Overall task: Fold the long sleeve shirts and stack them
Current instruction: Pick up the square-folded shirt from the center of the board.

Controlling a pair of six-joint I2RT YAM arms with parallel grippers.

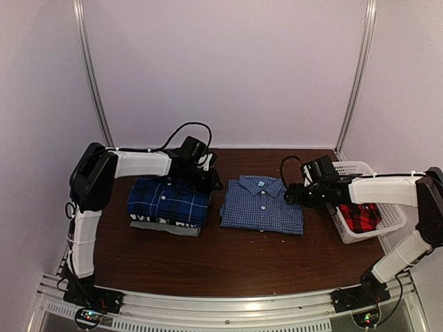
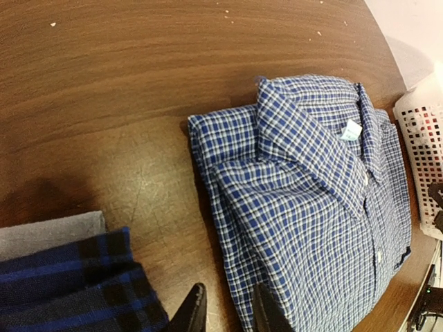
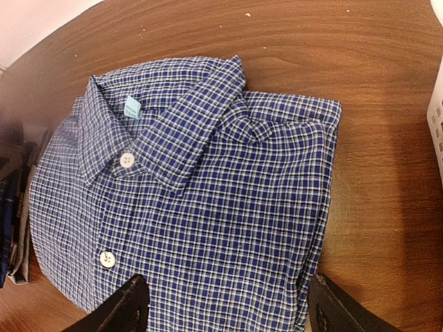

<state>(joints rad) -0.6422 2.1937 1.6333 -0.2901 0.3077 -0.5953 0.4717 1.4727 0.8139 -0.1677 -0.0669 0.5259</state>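
1. Blue-and-white fine check cloth is seen at the middle of the table [image 1: 228, 266]: this shirt [image 1: 261, 204] is folded flat, with its collar toward the far edge.
2. The darker blue plaid shirt [image 1: 168, 200] is laid folded on a small pile toward the left edge, and grey cloth [image 2: 48, 232] shows beneath it.
3. The red-and-black plaid shirt [image 1: 360, 216] is bunched in the white basket [image 1: 349, 166] at the right edge and is not yet folded.
4. The left gripper [image 2: 227, 312] is held over the bare wood between the pile and the fine check shirt. Its fingers are set a little apart, with nothing between them.
5. The right gripper [image 3: 228, 311] is poised over the fine check shirt's right side. Its fingers are spread wide and nothing is gripped.
6. The step in hand is judged to be the stacking of the fine check shirt onto the plaid pile. For the next move, both side edges would need to be pinched through all layers, so that the fold is kept while the shirt is lifted, carried toward the left edge and set down squarely.
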